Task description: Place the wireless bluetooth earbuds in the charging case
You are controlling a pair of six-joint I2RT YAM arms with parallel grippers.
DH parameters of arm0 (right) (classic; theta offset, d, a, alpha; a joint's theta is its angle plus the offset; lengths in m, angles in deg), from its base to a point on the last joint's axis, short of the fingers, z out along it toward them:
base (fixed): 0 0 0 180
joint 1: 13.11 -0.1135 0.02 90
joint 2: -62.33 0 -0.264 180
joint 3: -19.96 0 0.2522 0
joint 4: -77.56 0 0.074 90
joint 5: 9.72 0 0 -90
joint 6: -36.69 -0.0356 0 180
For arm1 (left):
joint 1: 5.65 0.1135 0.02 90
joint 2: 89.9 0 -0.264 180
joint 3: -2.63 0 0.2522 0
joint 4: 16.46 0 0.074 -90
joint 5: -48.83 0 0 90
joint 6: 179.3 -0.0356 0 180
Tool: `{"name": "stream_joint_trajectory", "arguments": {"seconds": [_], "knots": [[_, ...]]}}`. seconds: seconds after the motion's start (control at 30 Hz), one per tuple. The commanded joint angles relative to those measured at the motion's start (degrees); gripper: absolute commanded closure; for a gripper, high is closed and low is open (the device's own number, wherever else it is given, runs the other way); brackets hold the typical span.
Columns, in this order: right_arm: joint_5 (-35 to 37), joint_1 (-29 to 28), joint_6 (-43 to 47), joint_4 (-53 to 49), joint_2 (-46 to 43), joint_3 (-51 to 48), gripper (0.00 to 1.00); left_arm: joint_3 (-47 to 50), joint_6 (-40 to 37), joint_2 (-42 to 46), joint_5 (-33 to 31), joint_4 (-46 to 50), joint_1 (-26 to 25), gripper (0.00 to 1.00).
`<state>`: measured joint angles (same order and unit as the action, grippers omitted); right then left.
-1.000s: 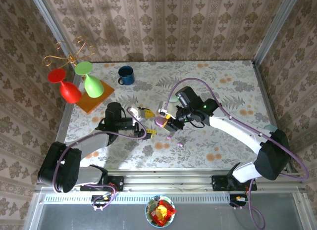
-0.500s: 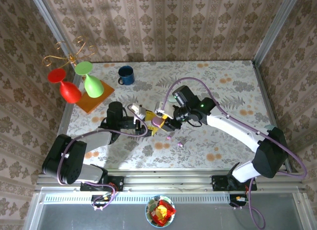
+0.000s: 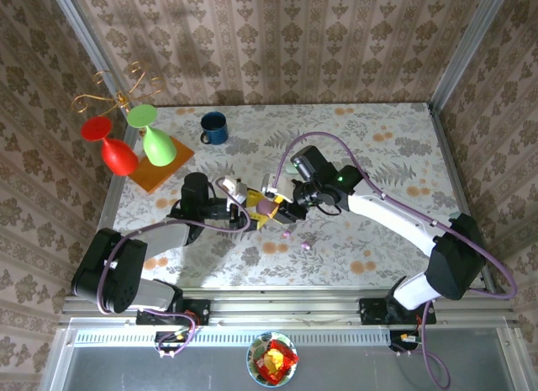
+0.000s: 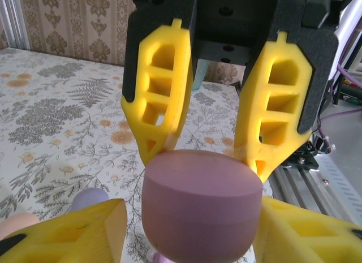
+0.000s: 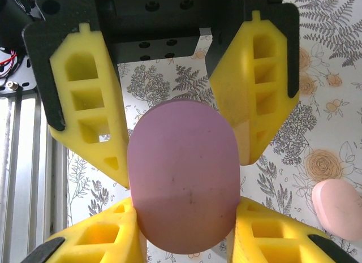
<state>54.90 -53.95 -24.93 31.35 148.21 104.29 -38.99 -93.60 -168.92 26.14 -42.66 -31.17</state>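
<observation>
The mauve pebble-shaped charging case (image 3: 267, 206) hangs closed above the table's middle, held from one side. My right gripper (image 3: 278, 209) is shut on one end of it, with its yellow fingers pressed to the case (image 5: 184, 184) in the right wrist view. My left gripper (image 3: 255, 213) meets it from the left, its fingers closing around the case (image 4: 198, 201). Two tiny purple earbuds (image 3: 290, 234) (image 3: 305, 247) lie on the tablecloth just in front. A lavender bud-like piece (image 4: 90, 198) lies on the table below the case.
A pink egg-shaped case (image 5: 337, 209) lies beside the held one, and a pale green case (image 3: 292, 166) lies behind the right arm. Far left stand a blue mug (image 3: 213, 128), an orange board, and a gold wire stand (image 3: 118, 92) hung with red and green goblets.
My left gripper stayed at the case and its fingers closed in around it. My right gripper shifted slightly left, still holding the case.
</observation>
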Motion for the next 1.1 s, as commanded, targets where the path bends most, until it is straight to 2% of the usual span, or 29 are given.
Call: {"name": "stream_joint_trajectory", "arguments": {"seconds": [0.0, 0.53, 0.97, 1.07], "knots": [[-1.4, -0.4, 0.6, -0.6, 0.3, 2.3, 0.66, -1.5, -2.5, 1.2, 1.3, 2.4, -0.2, 0.42], [-1.5, -0.4, 0.8, -2.4, 1.9, 3.6, 0.67, -1.3, -3.1, 2.5, 0.8, 2.7, -2.1, 0.46], [-0.4, -0.4, 1.8, -3.6, 2.1, 3.8, 0.67, -1.1, -2.8, 2.6, 0.9, 3.0, -2.0, 0.65], [-0.6, -0.4, 1.8, -3.8, 2.1, 3.9, 0.66, -1.2, -2.7, 2.6, 1.1, 3.0, -2.0, 0.74]]}}
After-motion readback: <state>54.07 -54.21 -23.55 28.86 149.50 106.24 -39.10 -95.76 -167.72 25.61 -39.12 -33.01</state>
